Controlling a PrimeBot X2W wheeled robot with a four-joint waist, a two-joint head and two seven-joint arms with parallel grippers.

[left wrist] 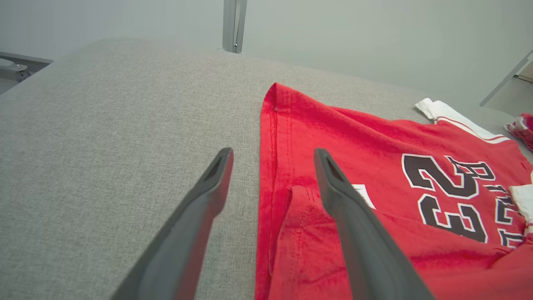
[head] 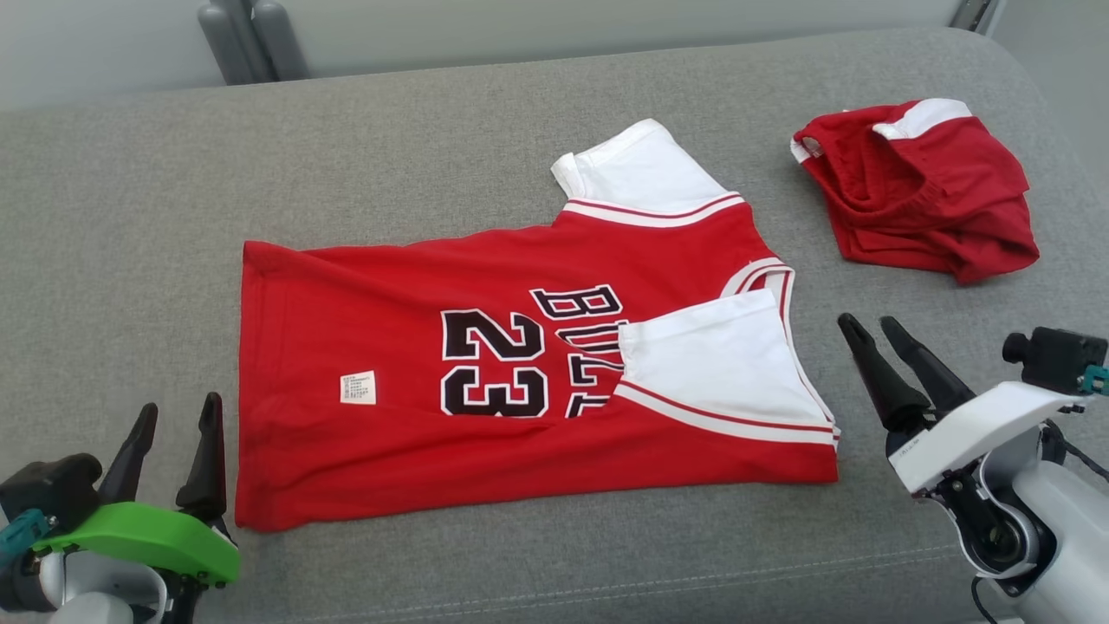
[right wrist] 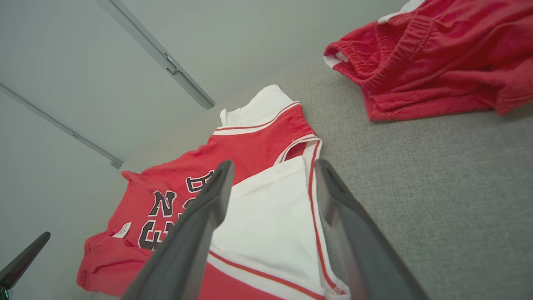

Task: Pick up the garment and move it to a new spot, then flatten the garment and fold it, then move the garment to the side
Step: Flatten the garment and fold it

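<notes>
The garment (head: 416,416), a red jersey with white sleeves and a black "23", lies spread on the grey cushion (head: 130,217). Its near long edge is folded over toward the middle, and the near white sleeve (head: 719,360) lies on top of the lettering. My left gripper (head: 178,414) stands open just off the jersey's left hem, holding nothing; in the left wrist view the gripper (left wrist: 272,154) straddles the hem of the jersey (left wrist: 374,166). My right gripper (head: 871,325) is open beside the collar end; in the right wrist view that gripper (right wrist: 272,166) frames the white sleeve (right wrist: 270,216).
A crumpled pair of red shorts (head: 923,191) with a white band lies at the far right of the cushion, also seen as red shorts (right wrist: 433,58) in the right wrist view. Bare grey cushion stretches to the left and behind the jersey. A wall and metal posts (head: 251,39) stand beyond.
</notes>
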